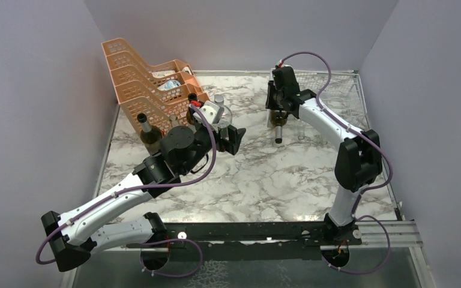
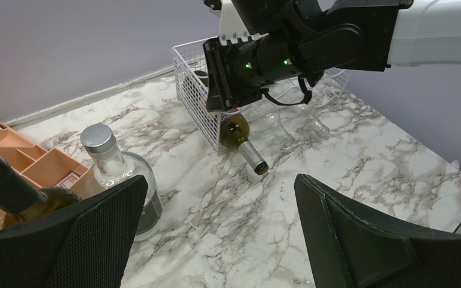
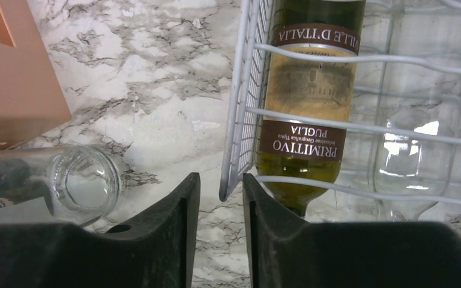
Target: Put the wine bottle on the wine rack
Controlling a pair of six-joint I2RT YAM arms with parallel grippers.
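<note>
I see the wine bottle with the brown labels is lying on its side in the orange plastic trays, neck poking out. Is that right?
Not quite. The wine bottle lies on its side in the white wire rack, neck poking out, not in the orange plastic trays. The right wrist view shows the rack's wires crossing over the bottle.

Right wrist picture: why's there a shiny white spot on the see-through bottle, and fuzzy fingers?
Right wrist view: a light reflects off the clear bottle; same view, the fingers sit nearest the lens, so soft; the label on the wine bottle is sharp.
</note>
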